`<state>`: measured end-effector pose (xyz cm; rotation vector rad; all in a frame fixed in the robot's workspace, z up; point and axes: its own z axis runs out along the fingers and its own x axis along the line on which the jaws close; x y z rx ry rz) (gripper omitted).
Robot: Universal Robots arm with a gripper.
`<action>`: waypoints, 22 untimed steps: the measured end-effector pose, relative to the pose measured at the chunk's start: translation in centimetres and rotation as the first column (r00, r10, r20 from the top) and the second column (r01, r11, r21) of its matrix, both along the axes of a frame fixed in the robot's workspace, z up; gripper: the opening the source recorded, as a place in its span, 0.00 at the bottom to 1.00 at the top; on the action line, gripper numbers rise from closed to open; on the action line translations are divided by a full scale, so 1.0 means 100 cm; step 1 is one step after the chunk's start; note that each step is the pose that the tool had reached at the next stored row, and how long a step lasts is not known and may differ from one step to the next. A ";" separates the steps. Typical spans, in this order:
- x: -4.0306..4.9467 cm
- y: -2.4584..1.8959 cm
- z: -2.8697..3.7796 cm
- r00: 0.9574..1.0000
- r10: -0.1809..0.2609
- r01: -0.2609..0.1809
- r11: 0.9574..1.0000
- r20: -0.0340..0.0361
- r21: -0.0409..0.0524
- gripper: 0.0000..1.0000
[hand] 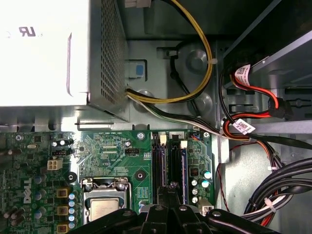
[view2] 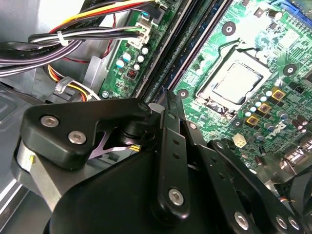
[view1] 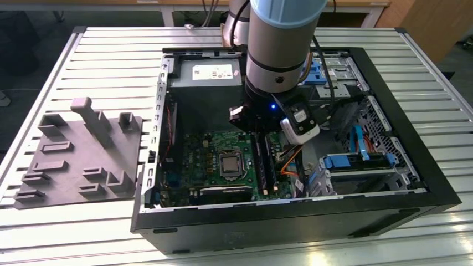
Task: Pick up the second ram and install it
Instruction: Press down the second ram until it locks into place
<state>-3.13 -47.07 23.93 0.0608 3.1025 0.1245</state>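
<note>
Gripper [hand: 170, 195] pressed together over the memory slots [hand: 170, 156], likely seating the stick; push straight down, evenly.

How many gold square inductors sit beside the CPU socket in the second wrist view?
3 gold inductors, in one row beside the CPU socket: one end, the middle, the other end. Others may be hidden.
</note>
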 end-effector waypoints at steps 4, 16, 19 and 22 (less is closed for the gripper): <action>0.0000 0.0010 0.0000 1.000 0.000 0.000 1.000 0.000 0.000 0.11; 0.0000 0.0075 -0.0002 1.000 0.000 0.000 1.000 0.000 0.000 0.11; 0.0000 0.0097 -0.0002 1.000 0.000 0.000 1.000 0.000 0.000 0.11; 0.0000 0.0122 -0.0003 1.000 0.000 0.000 1.000 0.000 0.000 0.11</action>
